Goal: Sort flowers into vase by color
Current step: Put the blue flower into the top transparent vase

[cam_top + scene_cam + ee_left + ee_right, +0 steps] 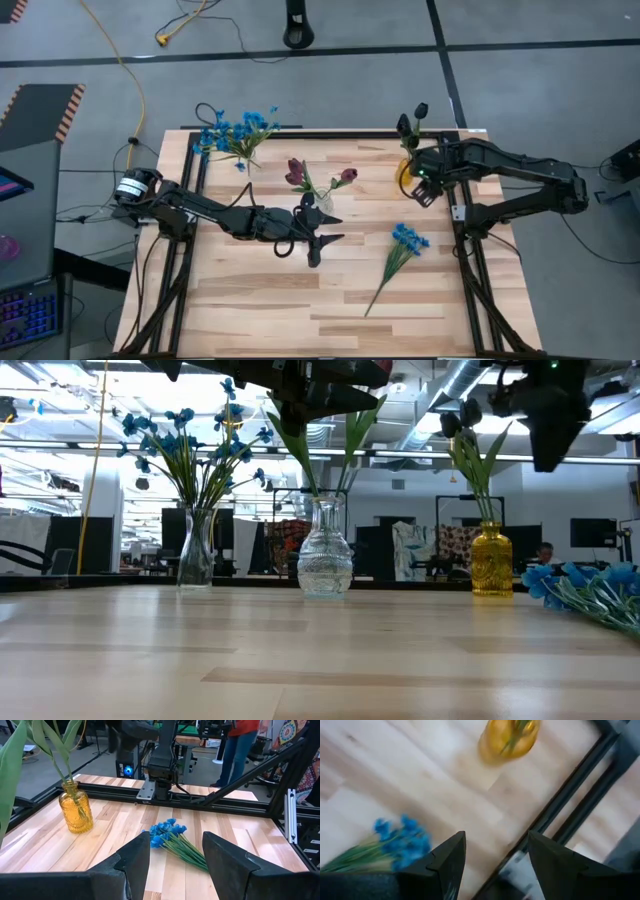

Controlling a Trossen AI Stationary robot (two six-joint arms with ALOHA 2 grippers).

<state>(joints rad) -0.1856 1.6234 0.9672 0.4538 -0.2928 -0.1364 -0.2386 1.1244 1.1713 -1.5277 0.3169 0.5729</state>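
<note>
A loose blue sprig lies flat on the table's right half, its blooms toward the far side; it also shows in the low view. A slim clear vase at far left holds blue blooms. The round clear vase at centre holds dark red tulips. The yellow vase at far right holds near-black buds. My left gripper hovers open beside the centre vase, facing the loose sprig. My right gripper hovers open next to the yellow vase, with the sprig below it.
Black frame rails run along the table's left, right and far edges. My right arm's base stands at the right edge. A person stands beyond the table. Most of the near half of the wooden top is bare.
</note>
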